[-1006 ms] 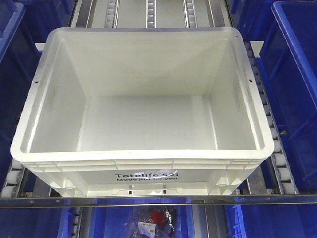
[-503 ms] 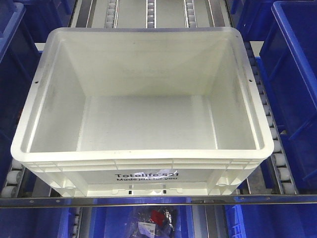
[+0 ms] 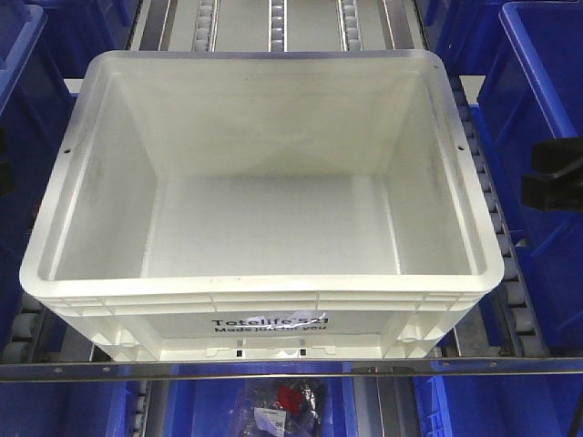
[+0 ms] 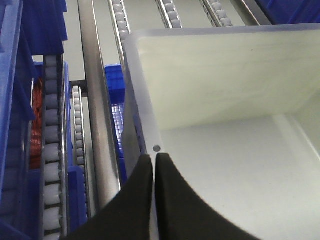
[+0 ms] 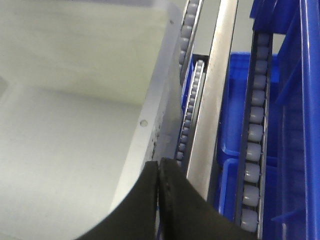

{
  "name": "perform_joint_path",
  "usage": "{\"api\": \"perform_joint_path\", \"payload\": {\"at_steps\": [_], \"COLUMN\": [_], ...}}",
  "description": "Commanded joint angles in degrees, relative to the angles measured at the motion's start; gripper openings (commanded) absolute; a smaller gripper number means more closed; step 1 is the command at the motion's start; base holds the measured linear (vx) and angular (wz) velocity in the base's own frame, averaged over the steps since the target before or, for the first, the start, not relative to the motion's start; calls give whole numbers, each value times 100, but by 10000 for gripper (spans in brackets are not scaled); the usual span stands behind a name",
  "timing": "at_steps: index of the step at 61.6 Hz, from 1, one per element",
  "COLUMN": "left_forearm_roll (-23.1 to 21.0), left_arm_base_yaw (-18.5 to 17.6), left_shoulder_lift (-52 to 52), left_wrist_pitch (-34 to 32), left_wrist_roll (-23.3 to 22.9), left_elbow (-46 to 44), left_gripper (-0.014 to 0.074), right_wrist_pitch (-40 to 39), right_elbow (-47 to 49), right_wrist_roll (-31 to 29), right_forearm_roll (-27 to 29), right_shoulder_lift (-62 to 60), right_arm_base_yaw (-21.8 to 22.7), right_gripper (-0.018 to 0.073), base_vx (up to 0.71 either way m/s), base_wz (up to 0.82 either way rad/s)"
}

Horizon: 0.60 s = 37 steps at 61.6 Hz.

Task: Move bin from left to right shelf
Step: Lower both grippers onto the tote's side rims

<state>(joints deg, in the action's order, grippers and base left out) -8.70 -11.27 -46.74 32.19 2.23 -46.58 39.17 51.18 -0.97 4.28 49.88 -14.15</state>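
Roller shelf [image 3: 276,18] between blue bins [image 3: 537,109] carries the white Totelife bin [image 3: 264,300]. My left jaws and right jaws are both pressed together, empty, near its side rims.

The bin [image 3: 264,299] is white with black lettering on its front; the neighbouring bins [image 3: 547,109] are deep blue; the rollers [image 4: 52,170] are pale grey, the rail [image 4: 97,125] silver; the left gripper [image 4: 154,159] and right gripper [image 5: 158,164] are matte black.
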Motion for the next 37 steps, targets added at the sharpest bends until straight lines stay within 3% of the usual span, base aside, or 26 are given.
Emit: {"api": "perform_joint_path", "payload": {"at_steps": [1, 12, 28, 37], "left_forearm_roll": [-66, -61, -79, -79], "left_arm_base_yaw": [-26, -26, -26, -26], "left_shoulder_lift": [5, 5, 5, 5], "left_wrist_pitch": [-496, -509, -504, -575], "left_wrist_roll": [145, 161, 161, 161], "left_elbow": [-199, -199, -199, -199], "left_gripper": [45, 202, 525, 574], "right_wrist_pitch": [-474, -388, -263, -427], "right_elbow": [193, 193, 193, 193], "right_wrist_roll": [-3, -3, 97, 97], "right_forearm_roll": [81, 210, 205, 182], "right_shoulder_lift": [-7, -7, -7, -7], "right_arm_base_yaw": [-3, -3, -3, -3], "right_gripper": [37, 224, 716, 724], "base_vx": [0, 0, 0, 0], "base_wz": [0, 0, 0, 0]}}
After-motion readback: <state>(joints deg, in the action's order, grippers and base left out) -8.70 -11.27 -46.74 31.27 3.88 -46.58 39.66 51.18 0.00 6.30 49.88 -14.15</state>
